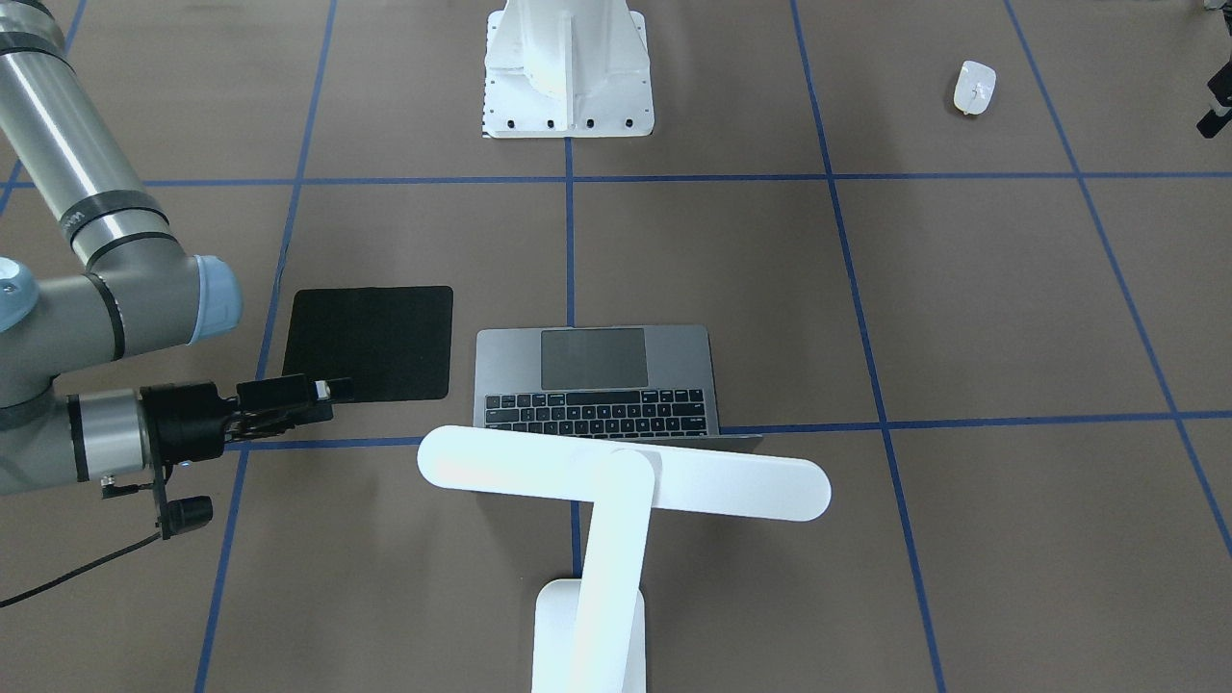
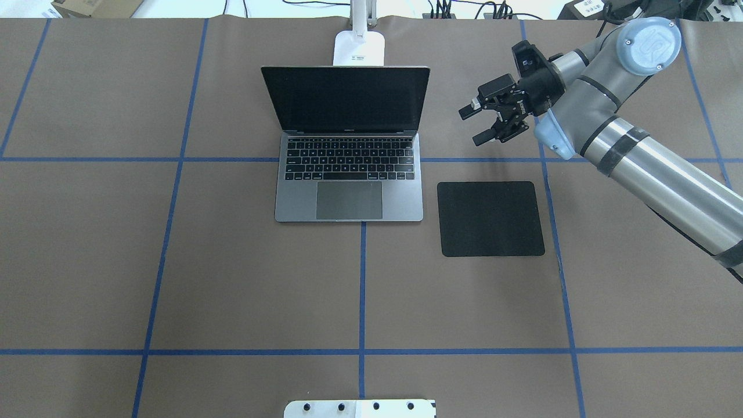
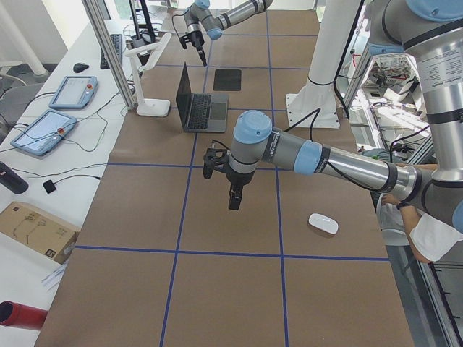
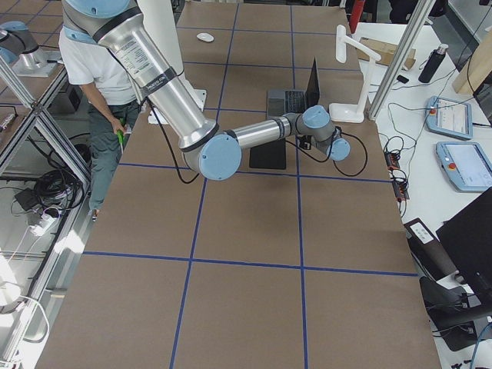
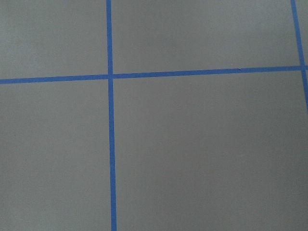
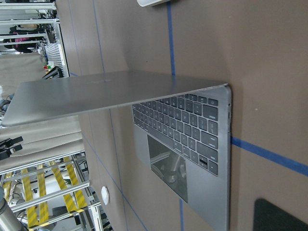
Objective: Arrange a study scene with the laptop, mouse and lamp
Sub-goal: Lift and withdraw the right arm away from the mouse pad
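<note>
— On the middle of the surface [image 2: 232, 278], how does the laptop [image 2: 348, 186] stand?
— It is open, screen dark, keys toward the robot. Behind it rises the lamp [image 1: 626, 476], whose bar head stands behind the lid.
— And the mouse [image 1: 974, 87]?
— It lies well apart from the laptop, on the robot's left, off to one side of the white pedestal [image 1: 568, 77], with nothing touching it.
— What of the right pincer [image 2: 475, 124]?
— It hangs beside the screen, past the far edge of the black mat [image 2: 490, 217], fingers apart and empty.
— The left pincer [image 3: 233, 201]?
— It points down over bare surface, clear of the mouse; its fingers are apart.
</note>
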`<state>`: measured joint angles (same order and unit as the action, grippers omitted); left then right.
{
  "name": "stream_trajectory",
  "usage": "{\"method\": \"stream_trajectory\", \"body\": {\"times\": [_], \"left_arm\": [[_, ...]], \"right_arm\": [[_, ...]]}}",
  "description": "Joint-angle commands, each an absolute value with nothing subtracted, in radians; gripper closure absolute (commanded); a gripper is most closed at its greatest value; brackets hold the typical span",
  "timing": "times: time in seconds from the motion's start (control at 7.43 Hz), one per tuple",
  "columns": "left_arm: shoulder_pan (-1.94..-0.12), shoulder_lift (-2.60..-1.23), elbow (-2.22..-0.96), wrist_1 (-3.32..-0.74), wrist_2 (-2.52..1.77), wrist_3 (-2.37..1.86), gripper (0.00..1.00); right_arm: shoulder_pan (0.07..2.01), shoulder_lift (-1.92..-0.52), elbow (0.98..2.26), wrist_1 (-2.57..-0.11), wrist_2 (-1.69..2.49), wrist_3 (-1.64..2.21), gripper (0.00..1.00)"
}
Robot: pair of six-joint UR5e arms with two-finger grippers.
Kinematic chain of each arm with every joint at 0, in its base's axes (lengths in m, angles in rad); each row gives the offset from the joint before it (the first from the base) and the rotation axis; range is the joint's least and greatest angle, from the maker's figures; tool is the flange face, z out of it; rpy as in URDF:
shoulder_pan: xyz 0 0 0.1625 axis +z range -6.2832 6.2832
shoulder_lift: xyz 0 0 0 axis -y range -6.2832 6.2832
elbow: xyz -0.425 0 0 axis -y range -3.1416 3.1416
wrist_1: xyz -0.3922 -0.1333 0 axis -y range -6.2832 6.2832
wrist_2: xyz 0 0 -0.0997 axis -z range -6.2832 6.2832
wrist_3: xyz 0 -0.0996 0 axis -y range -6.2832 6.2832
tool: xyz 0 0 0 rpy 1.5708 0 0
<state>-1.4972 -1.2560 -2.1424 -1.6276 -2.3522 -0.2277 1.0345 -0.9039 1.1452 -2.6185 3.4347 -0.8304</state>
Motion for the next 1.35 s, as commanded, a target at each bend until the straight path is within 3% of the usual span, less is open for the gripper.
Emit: {"method": "stream_trajectory", "body": {"times": [0.0, 0.81, 1.21], "left_arm": [[-1.499, -1.253, -2.143, -1.628, -2.353, -0.227, 0.00], [-1.499, -1.252, -2.148, -1.628, -2.355, -0.227, 0.00], [-1.499, -1.247, -2.143, -1.628, -2.355, -0.227, 0.00]], "right_arm": [[1.074, -0.954, 1.158, -2.620, 3.346, -0.775, 0.01], [1.242, -1.028, 1.200, -2.619, 2.930, -0.519, 0.01], [1.334, -1.034, 1.281, -2.614, 2.679, -0.456, 0.01]]}}
